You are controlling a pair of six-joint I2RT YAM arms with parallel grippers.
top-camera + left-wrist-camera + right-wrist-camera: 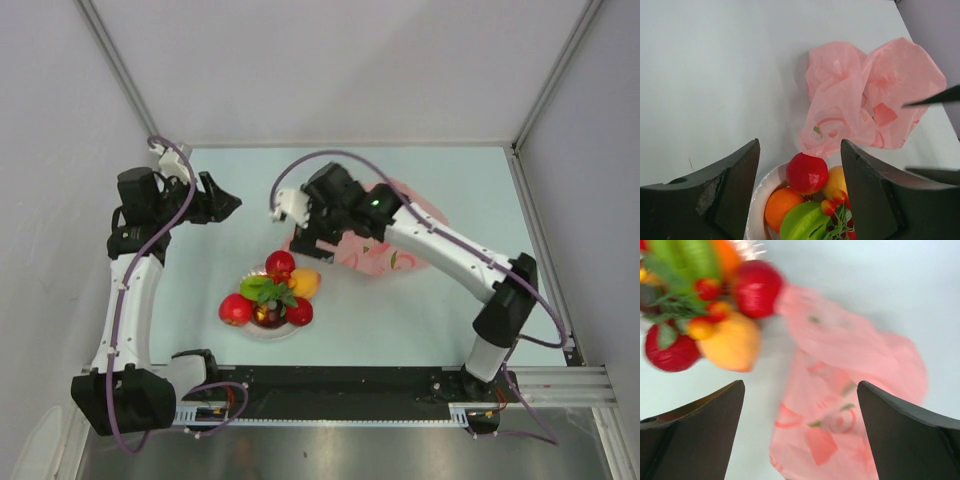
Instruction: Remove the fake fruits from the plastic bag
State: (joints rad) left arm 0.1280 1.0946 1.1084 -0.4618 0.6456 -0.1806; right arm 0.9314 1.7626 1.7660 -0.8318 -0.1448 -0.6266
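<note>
**Pincers spread, nothing pinched**

Right pincer (pixel 801 385): jaws wide apart, nothing between them. The plastic bag (pixel 840 390) lies directly below and ahead of its tips, crumpled low on the table (pixel 920 285).

Left pincer (pixel 800 145): jaws also apart, empty. The fake fruits (pixel 807 200) sit well below its tips and off to one side, heaped on the white plate (pixel 757 200), with the bag beyond them.

From the right pincer the heap is off to one side. The bag edge reaches the red apple (pixel 757 287); touching or just short, can't tell.

Handling:
- **Bag:** thin film, soft, almost weightless. It will likely slide and bunch instead of lifting clean, so pinch a raised fold or the rim, not a flat patch.
- **Fruits:** glossy, hard, light and round, so likely to slip and roll. Grip across the middle. The heap is stacked, and a nudge could knock one off the plate.

Views:
- **Left wrist:** shows the whole bag outline with two puffed lobes, plus the orange ball (pixel 781 206).
- **Top:** the right arm covers much of the bag, but the dark purple fruit (pixel 268 316) shows here.
- **Right wrist:** blurred, but closest on the bag prints and the yellow-orange fruit (pixel 732 345).

No view looks inside the bag. It looks empty, judging by how flat it lies.
</note>
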